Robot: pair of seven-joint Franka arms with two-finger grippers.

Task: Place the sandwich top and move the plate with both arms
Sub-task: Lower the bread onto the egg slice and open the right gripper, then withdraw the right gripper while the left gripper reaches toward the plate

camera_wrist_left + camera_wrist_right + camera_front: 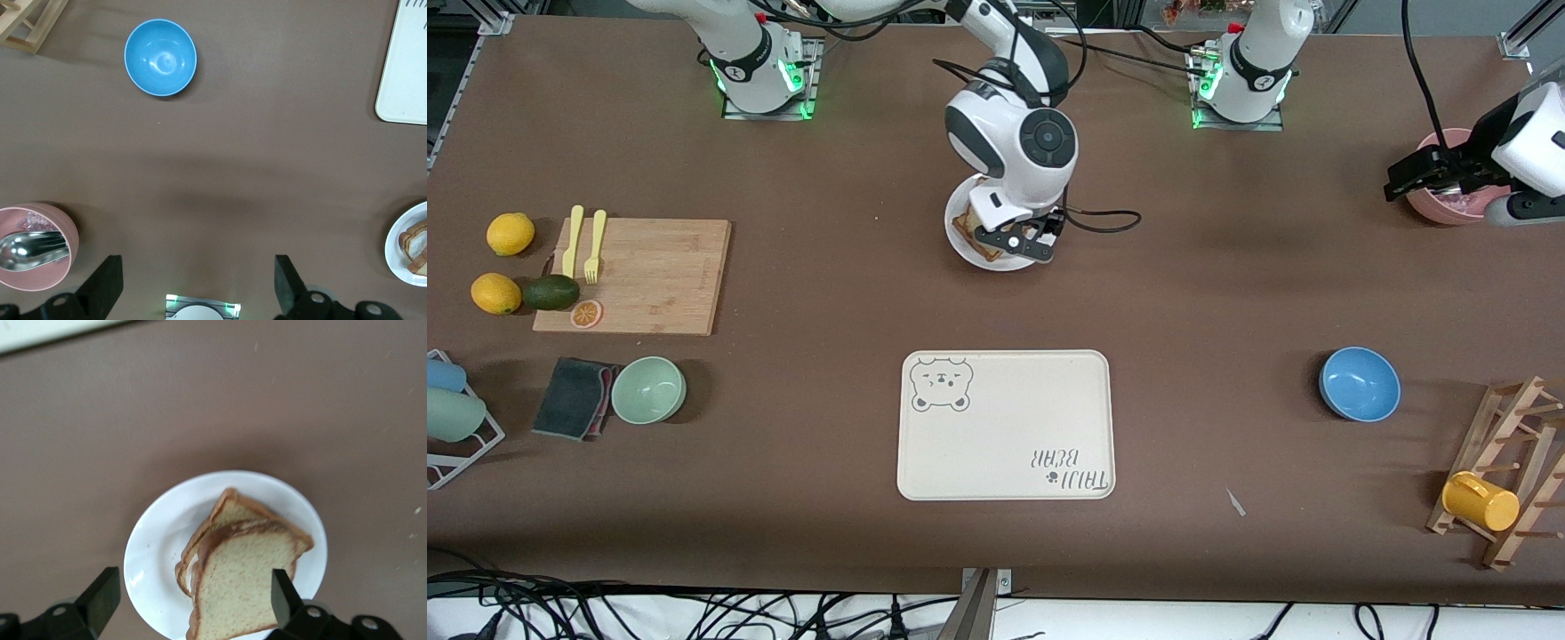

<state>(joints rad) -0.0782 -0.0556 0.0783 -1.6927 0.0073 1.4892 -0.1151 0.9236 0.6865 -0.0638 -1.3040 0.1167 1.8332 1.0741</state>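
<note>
Sandwich top (pixel 237 587) stacked on plate (pixel 157 547) | right gripper (pixel 1018 238) over it, jaws apart | left gripper (pixel 1423 173) over pink bowl (pixel 33 247), jaws apart

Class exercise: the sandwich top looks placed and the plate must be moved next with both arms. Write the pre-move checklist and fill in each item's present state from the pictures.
1. Sandwich top lies on the lower slice on the plate: ok, though it sits skewed.
2. Right end effector is open and clear of the bread: ok; it hangs over the plate.
3. Left end effector is open: ok.
4. Left end effector is at the plate: not ok; it is over the pink bowl at the left arm's end of the table.
5. Cream tray is bare: ok.
6. Plate rim free for gripping: ok.
</note>
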